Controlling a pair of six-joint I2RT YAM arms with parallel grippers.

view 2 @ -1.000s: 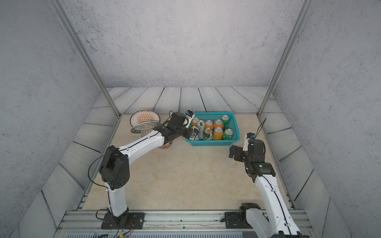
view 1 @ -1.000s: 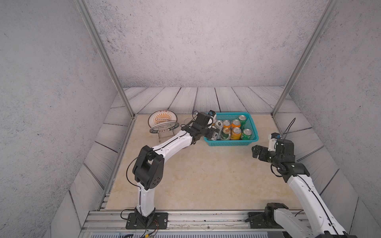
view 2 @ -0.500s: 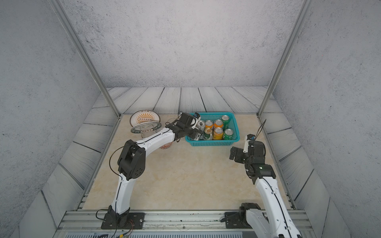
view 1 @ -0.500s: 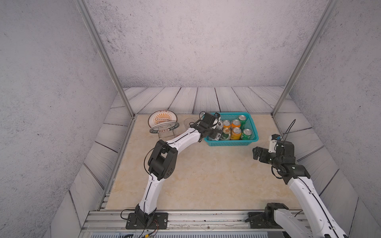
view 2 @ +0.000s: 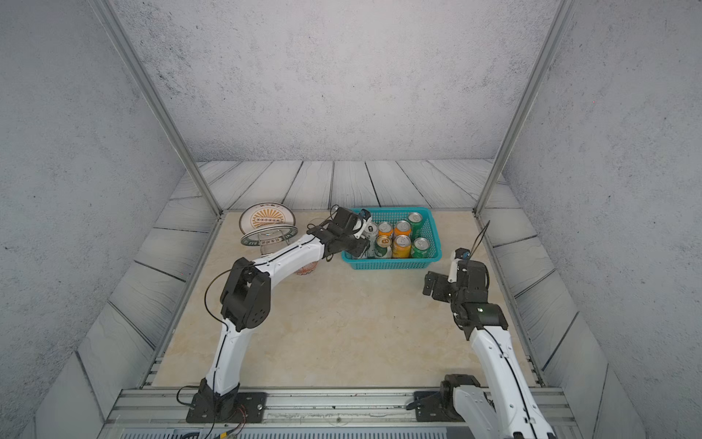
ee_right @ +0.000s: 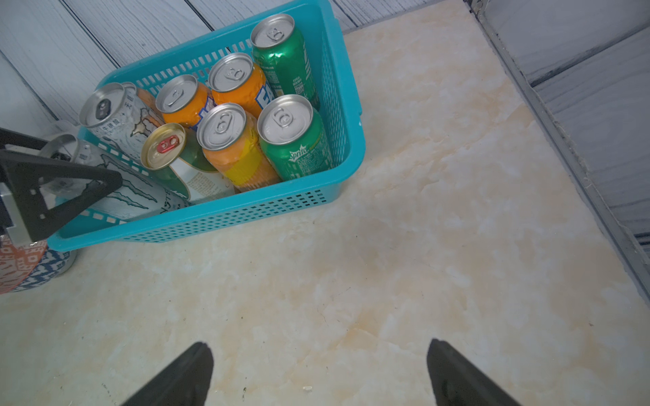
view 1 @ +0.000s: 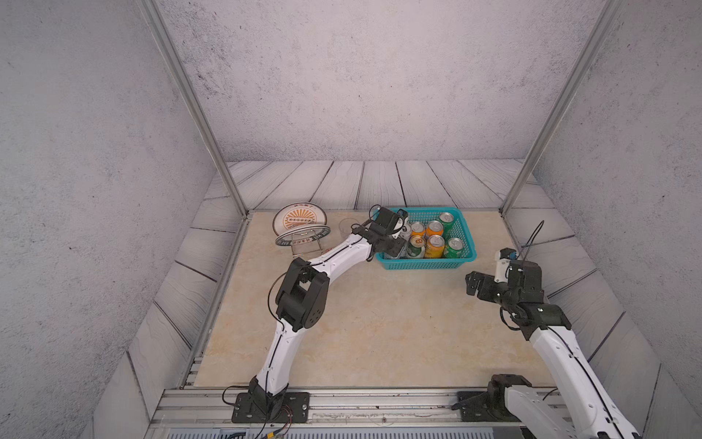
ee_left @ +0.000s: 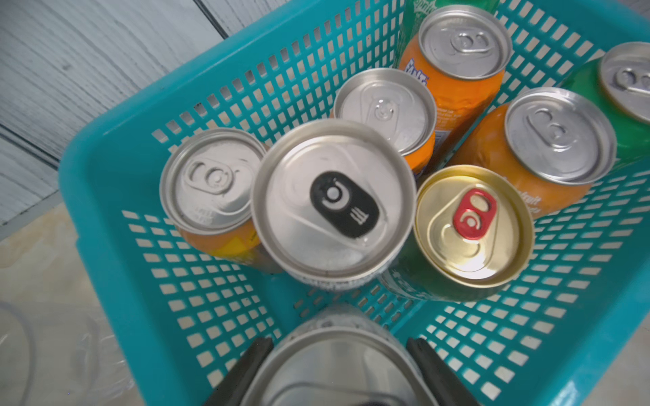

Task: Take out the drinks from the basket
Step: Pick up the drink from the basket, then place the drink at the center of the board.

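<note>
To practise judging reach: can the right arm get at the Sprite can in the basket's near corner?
Probably yes: the open right gripper faces bare table up to the basket, and the Sprite can stands uncovered there.

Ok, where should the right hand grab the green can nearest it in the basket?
Probably take the green can by its upper body, just under the lid, from above: it stands upright, higher than the basket rim, with an orange can tight beside it.

The left arm (view 1: 342, 256) is stretched far forward; the left gripper (ee_left: 337, 355) is closing on a white can (ee_left: 336, 327), seen between its fingers. The right gripper (ee_right: 318, 351) is held wide open, tilted downward.
</note>
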